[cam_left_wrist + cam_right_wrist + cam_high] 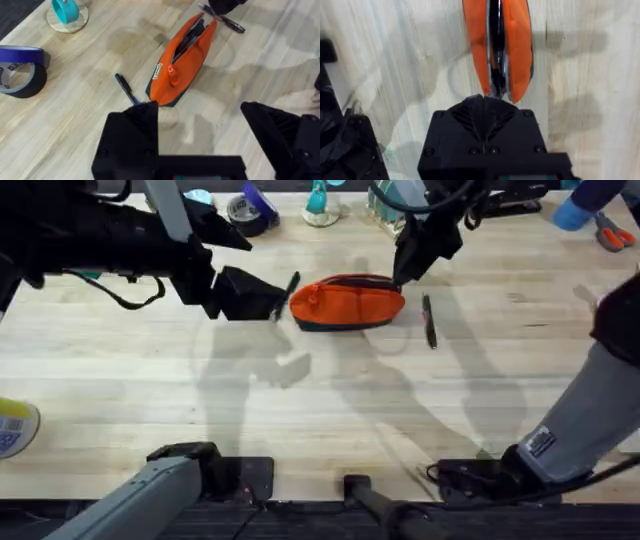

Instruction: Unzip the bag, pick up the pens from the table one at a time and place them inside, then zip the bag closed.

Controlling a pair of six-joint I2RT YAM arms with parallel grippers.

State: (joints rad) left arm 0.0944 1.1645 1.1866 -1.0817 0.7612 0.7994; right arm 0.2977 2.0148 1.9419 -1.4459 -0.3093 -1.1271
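The orange bag (345, 302) lies on the table (300, 410) with its zipper parted along most of the top (187, 40). My right gripper (405, 275) is at the bag's right end, its fingers closed together on the fabric there (492, 92). My left gripper (197, 110) hovers open just off the bag's left end (275, 300), holding nothing. One dark pen (292, 285) lies beside that end, close to my left fingers (126, 89). A second pen (428, 320) lies right of the bag (222, 19).
A purple tape roll (250, 210) and a teal item on a round base (320, 205) stand behind the bag. A yellow roll (15, 425) sits at the left edge, scissors (612, 232) at the far right. Bare wood stretches in front.
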